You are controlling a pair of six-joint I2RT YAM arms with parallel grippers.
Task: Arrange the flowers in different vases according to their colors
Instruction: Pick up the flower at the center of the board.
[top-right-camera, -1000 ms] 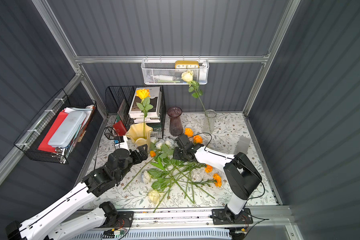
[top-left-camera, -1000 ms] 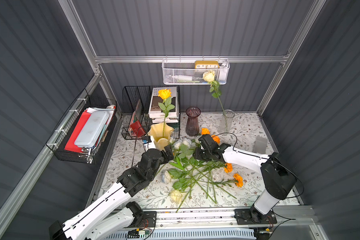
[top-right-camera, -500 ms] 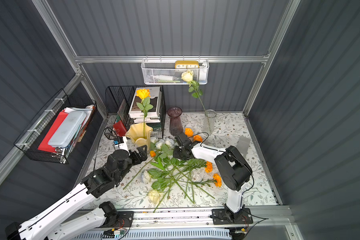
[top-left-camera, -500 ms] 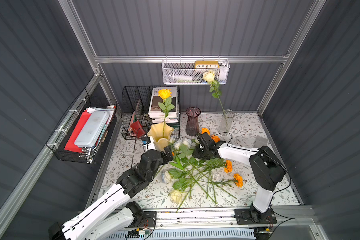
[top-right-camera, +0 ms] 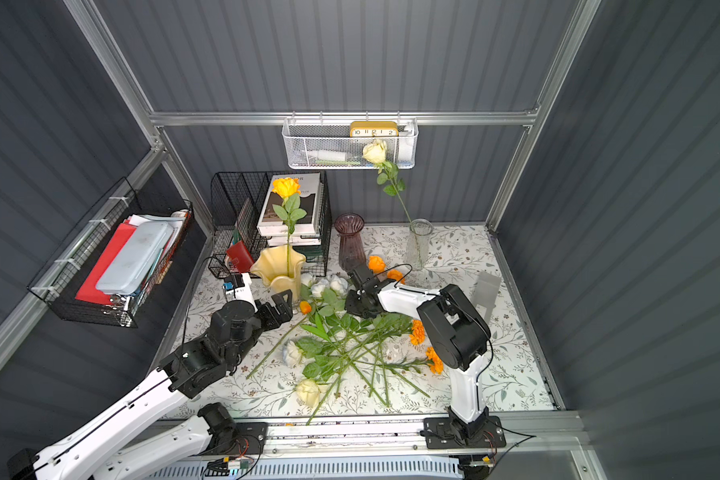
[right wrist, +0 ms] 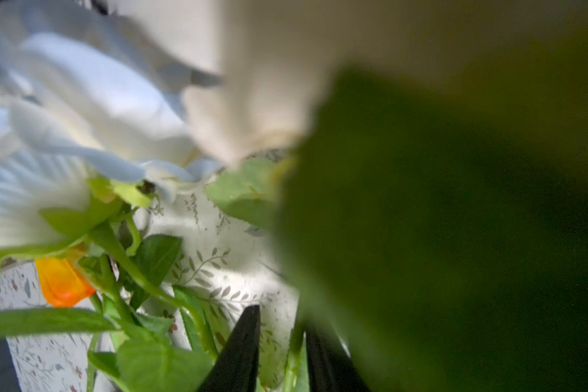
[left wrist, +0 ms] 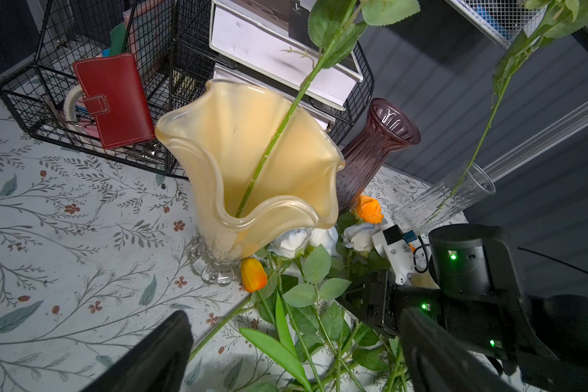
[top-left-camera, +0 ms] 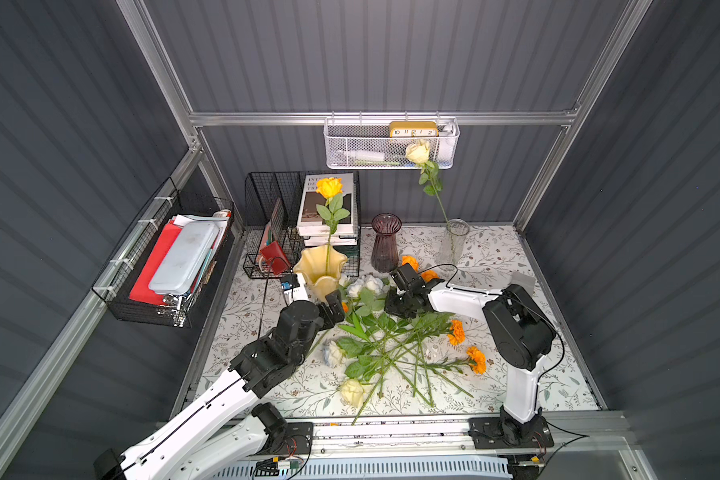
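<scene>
- Using the creamy-yellow vase (top-left-camera: 313,268) as my reference point. It stands upright on the surface (top-left-camera: 568,380), and one yellow-orange rose (top-left-camera: 329,188) stands tall in it with its stem leaning against the wavy rim.
- The black wire rack (top-left-camera: 262,199) sits right behind that vase. On the vase's other side, near it, is the dark purple vase (top-left-camera: 385,245). Past that, further from the yellow one, is the clear glass vase (top-left-camera: 453,243) with a cream rose (top-left-camera: 417,151) leaning in it.
- The other flowers lie in a crisscrossed heap (top-left-camera: 387,345) on the surface in front of the yellow vase, stems and leaves all tangled.
- A few bluish-white roses (top-left-camera: 364,284) are right at the yellow vase's foot, and a small orange bud (left wrist: 253,278) lies just beside its clear glass base.
- The marigolds (top-left-camera: 456,331) are on the side of the heap away from the yellow vase. A second cream rose (top-left-camera: 352,391) lies at the heap's outer edge, well apart from the vase.
- The left end effector (top-left-camera: 336,307) hovers just in front of the yellow vase's foot, near the orange bud. Its fingers are spread wide, so it's released.
- The right end effector (right wrist: 282,319) is down in the leaves, just past the bluish-white roses as seen from the yellow vase.
- In the right wrist view its two black fingers (right wrist: 245,339) sit close together with a thin green stem (right wrist: 292,353) between them. There's a sliver of gap on one side, so honestly I can't tell if it's clenched on that stem. A blurry leaf (right wrist: 455,237) fills most of that view.
</scene>
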